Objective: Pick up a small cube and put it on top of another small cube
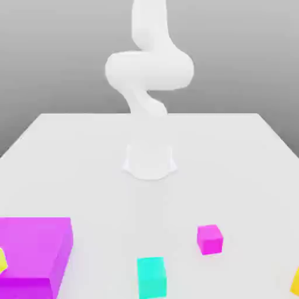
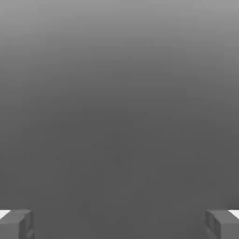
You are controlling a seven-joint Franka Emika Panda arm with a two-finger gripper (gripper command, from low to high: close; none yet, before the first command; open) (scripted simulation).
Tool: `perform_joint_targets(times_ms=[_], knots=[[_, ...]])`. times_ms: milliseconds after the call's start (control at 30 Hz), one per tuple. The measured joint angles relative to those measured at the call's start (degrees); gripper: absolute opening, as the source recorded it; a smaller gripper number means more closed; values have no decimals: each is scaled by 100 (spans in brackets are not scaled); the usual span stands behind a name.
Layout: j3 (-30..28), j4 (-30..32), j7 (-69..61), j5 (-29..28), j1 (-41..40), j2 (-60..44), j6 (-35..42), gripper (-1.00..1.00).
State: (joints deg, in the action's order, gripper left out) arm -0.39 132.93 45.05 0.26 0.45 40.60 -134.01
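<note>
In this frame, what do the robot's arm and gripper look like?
The arm is plain white with smooth, rounded, tube-like links and a round white base on the white table. No cables or markings show. The gripper has blocky dark grey fingertips with white edges above them.

I see the white robot arm (image 1: 149,70) standing on its round base (image 1: 150,160) in the middle of my white table (image 1: 233,152), and it curls up high. Close to the front edge sits the small teal cube (image 1: 152,277), and the small pink cube (image 1: 209,239) is near it, a bit further back and toward the exterior view's right, not touching. A big pink block (image 1: 35,254) sits at the exterior view's left with a bit of yellow (image 1: 2,260) at its edge, and the amber cube (image 1: 295,281) peeks in at the right edge.
</note>
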Motion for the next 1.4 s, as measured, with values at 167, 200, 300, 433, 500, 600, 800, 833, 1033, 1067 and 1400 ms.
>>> perform_joint_targets(times_ms=[167, 200, 300, 433, 500, 600, 800, 833, 1033, 1067, 1400], knots=[[-65, 236, -169, 62, 79, -1074, -456, 0], [-77, 282, -200, 73, 94, -1282, -545, 0], [-108, 419, -296, 106, 134, -1906, -810, 0], [-127, 602, -422, 148, 167, -2737, -1163, 0], [-133, 693, -480, 162, 180, -3152, -1340, 0], [-134, 830, -556, 168, 194, -3775, -1605, 0], [-146, 1106, -649, 97, 205, -5018, -2137, 0], [-144, 1114, -658, 90, 203, -5225, -2262, 0], [-80, 973, -709, 139, 151, -6242, -3048, -100], [-80, 973, -708, 137, 151, -6241, -3048, -100], [-95, 1118, -663, 56, 166, -5401, -2351, -100]])
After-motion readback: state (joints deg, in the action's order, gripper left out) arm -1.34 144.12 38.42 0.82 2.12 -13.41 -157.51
